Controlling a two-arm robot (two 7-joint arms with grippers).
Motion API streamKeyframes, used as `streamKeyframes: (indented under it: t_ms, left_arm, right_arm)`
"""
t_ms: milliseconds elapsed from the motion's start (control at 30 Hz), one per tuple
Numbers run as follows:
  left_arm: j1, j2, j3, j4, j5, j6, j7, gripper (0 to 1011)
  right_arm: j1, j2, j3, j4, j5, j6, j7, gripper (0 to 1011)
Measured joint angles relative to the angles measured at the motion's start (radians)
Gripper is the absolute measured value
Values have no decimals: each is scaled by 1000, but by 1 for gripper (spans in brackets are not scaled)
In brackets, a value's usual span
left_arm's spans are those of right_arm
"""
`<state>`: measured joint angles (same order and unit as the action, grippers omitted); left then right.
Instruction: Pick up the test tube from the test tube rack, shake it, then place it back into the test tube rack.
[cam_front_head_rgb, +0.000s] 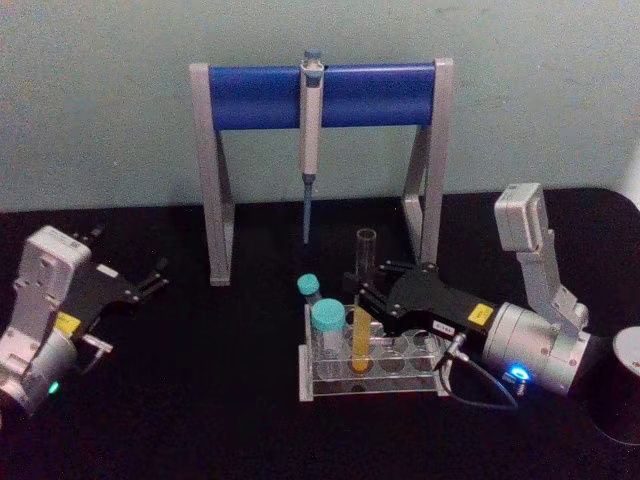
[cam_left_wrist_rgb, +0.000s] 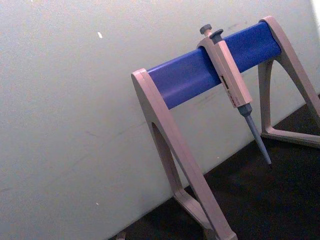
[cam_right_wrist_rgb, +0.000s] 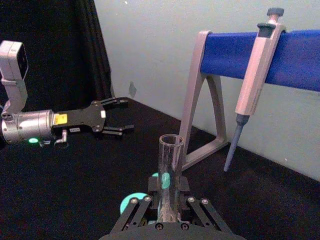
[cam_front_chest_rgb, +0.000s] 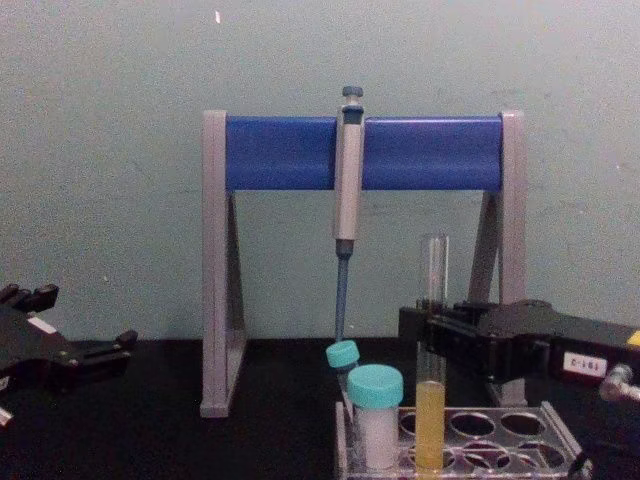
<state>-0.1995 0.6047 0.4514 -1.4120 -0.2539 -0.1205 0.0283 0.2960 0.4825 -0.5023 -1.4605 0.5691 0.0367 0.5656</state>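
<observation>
Glass test tube (cam_front_head_rgb: 364, 300) upright in test tube rack (cam_front_head_rgb: 372, 382) — right gripper (cam_front_head_rgb: 368, 297) clamped round its middle | left gripper (cam_front_head_rgb: 155, 279) open, far left — idle

The test tube (cam_front_head_rgb: 363, 300) is a tall, slim, clear glass tube with an open top and yellow-orange liquid in its lower part. It stands upright in a hole of the test tube rack (cam_front_head_rgb: 372, 375), its empty upper half rising well above it. The rack, low and clear with two rows of round holes, lies on the black table at about 5 o'clock from centre in the head view.
</observation>
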Motion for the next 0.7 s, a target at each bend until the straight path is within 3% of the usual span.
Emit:
streamKeyframes:
  t_ms: [700]
  left_arm:
    - [0,0,0,0,0,0,0,1001]
  right_arm:
    - [3,-16,-6,37,-7,9,5,233]
